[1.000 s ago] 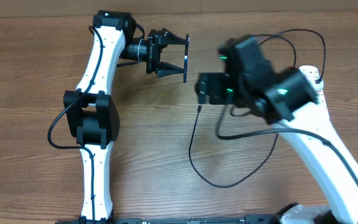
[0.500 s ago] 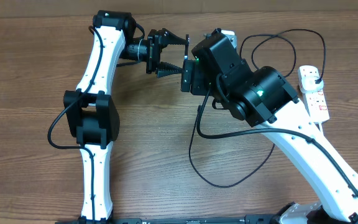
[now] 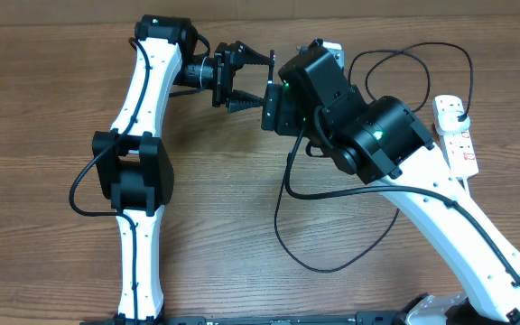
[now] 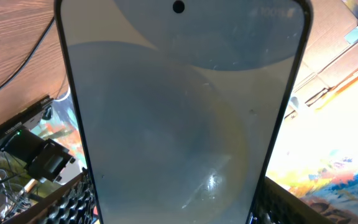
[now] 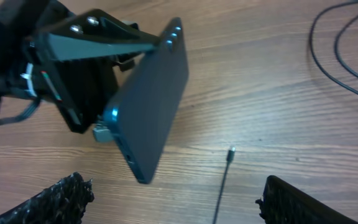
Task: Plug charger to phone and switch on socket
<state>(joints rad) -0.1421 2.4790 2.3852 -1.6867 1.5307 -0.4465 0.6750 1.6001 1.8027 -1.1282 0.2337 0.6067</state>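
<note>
While my left jaws hold the phone at 12 o'clock, it is not plugged in: the charger tip lies loose on the tabletop below my wide, empty right jaws; I judge the socket at 3 o'clock waits.

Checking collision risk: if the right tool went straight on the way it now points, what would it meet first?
Probably the phone, held up by the left tool just ahead of the open right tool. Depth is unclear; it might pass under.
</note>
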